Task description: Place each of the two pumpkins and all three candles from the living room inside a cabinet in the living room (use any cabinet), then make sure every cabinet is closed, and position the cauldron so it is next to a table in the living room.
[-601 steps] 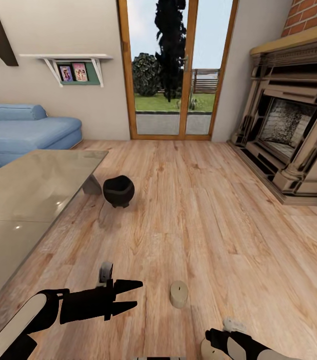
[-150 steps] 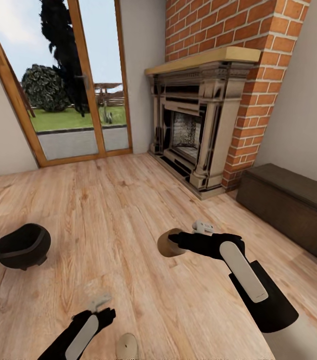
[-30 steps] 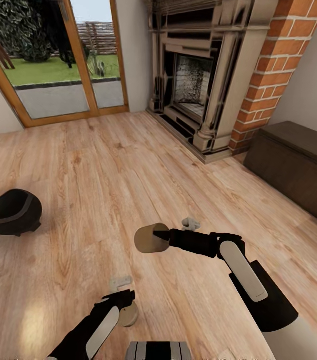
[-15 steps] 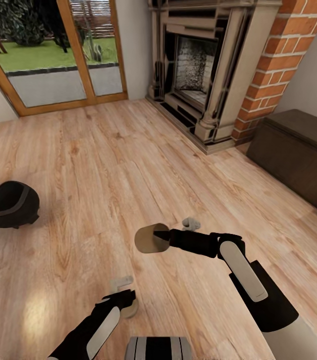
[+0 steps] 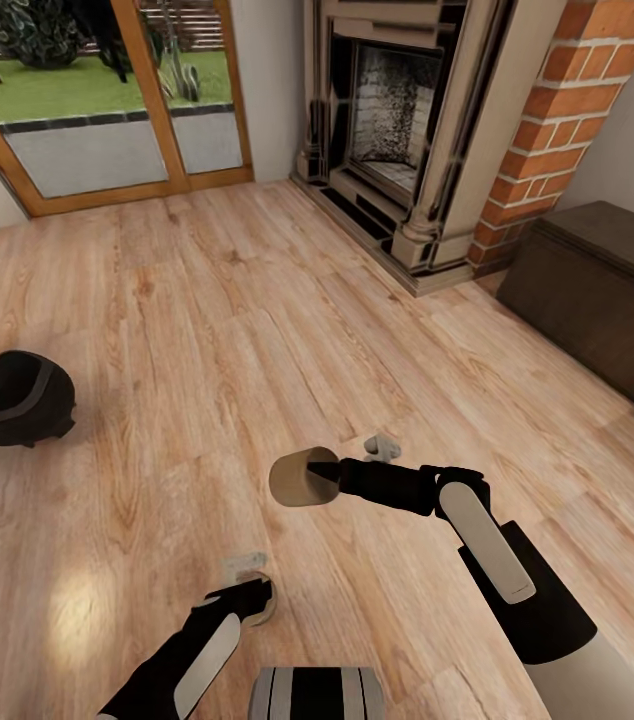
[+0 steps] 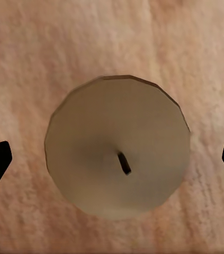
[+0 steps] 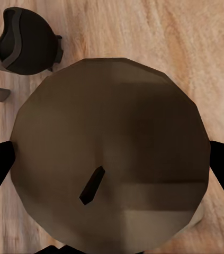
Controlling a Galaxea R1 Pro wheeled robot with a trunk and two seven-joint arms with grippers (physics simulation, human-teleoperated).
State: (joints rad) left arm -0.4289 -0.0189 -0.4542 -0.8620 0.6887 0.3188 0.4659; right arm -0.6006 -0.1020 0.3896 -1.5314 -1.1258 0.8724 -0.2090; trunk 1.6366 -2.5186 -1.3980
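Left tool [image 6: 112,159] spread above floor candle [image 6: 117,145]: lower centred, then pinch; right tool [image 5: 327,478] clamped on second candle [image 5: 297,477].

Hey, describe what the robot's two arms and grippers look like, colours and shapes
Both arms are glossy black with long white oval panels on the forearms, widening to pale grey-white upper shells. The right gripper and left gripper have slim black pointed fingers; a small light-grey block sits at each wrist. No cables visible.
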